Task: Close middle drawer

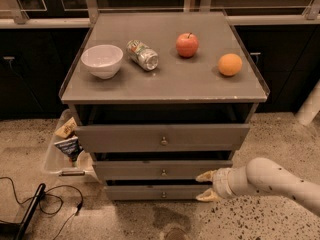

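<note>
**Gripper at the right end of the middle drawer, which stands partly out**

The middle drawer [150, 170] is the second of 3 grey fronts in the cabinet, with a small brass knob [163, 172] at its centre. It is pulled out a little, and a dark gap shows along its upper edge. Directly above it the top drawer [125, 137], taller and wider, is pulled out further; its inside is in shadow, so what it holds cannot be told. Directly below the middle drawer sits the slim bottom drawer [150, 193].

The gripper [204, 186] is at the right end of the middle drawer, its 2 pale fingers spread apart and holding nothing. The upper fingertip lies against or just beside that end of the front; the lower one is level with the bottom drawer. The arm [280, 181] runs off to the right of the drawer.

Above the middle drawer, the worktop [165, 81] carries a white bowl [102, 60] to the left, a can [142, 55] on its side, a red apple [187, 45] and an orange [230, 64] to the right.

Left of the middle drawer, on the floor, a clear bin [52, 159] holds snack packets [67, 139]. Further left lies a black cable [55, 199]
</note>
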Motion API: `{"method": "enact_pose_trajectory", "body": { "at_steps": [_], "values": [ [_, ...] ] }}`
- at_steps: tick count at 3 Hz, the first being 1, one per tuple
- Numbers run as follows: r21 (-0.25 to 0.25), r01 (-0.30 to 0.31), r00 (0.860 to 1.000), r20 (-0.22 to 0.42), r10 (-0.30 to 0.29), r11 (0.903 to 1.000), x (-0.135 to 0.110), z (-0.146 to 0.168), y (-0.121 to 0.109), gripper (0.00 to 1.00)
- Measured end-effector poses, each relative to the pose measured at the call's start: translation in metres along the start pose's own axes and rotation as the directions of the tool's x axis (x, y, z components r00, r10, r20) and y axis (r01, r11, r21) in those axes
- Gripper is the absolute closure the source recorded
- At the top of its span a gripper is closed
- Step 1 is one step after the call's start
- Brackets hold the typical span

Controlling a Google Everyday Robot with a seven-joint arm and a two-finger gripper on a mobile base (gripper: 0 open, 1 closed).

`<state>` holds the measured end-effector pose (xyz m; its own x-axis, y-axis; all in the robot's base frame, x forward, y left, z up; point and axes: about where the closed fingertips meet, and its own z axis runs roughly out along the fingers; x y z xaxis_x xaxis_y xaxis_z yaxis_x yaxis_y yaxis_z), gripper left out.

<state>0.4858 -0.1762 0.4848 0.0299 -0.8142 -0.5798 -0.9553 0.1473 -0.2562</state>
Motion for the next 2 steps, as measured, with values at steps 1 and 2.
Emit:
{"method": "enact_pose_trajectory", "body": {
  "at_steps": [1,2],
  "values": [
    [0.000,0.000,1.000,0.000,0.000,1.0000,0.0000,0.0000,0.0000,0.00],
    [0.000,0.000,1.000,0.000,0.000,1.0000,0.0000,0.0000,0.0000,0.00]
  ]
}}
